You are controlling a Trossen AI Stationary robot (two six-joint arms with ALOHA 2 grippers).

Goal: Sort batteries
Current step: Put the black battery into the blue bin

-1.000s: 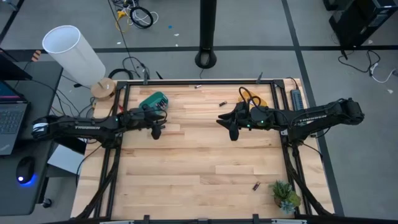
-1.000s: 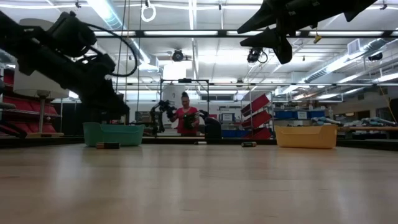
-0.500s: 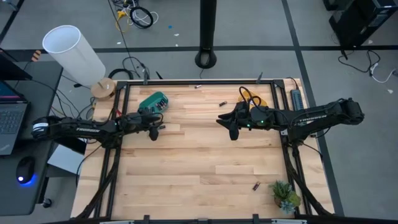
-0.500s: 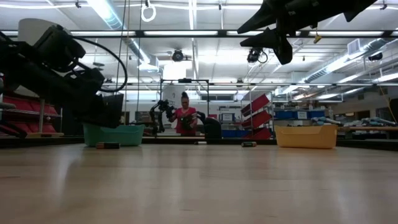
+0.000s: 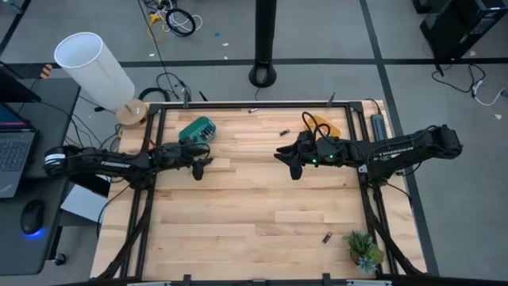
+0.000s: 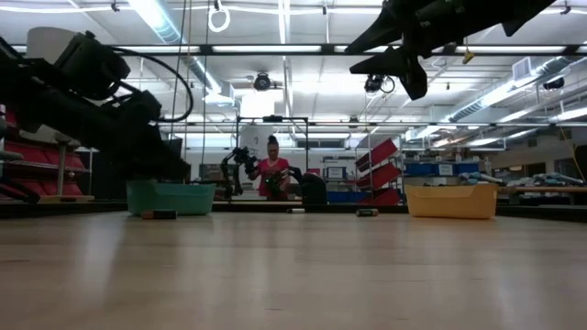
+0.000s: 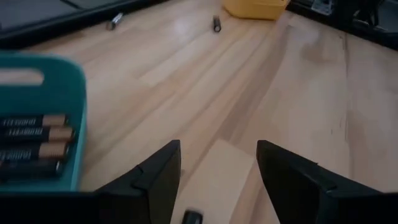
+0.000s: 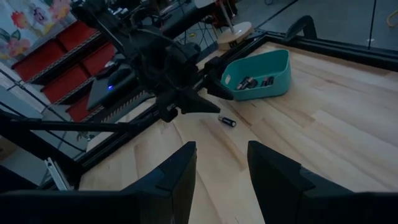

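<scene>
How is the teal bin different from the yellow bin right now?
The teal bin sits by the left gripper; the yellow bin sits under the right arm, mostly hidden from above. The teal bin holds several batteries; the yellow bin's contents can barely be seen. Both stand at the table's far edge.

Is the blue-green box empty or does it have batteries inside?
Not empty. The blue-green box holds several batteries lying side by side in the left wrist view; the right wrist view shows some in it too.
</scene>
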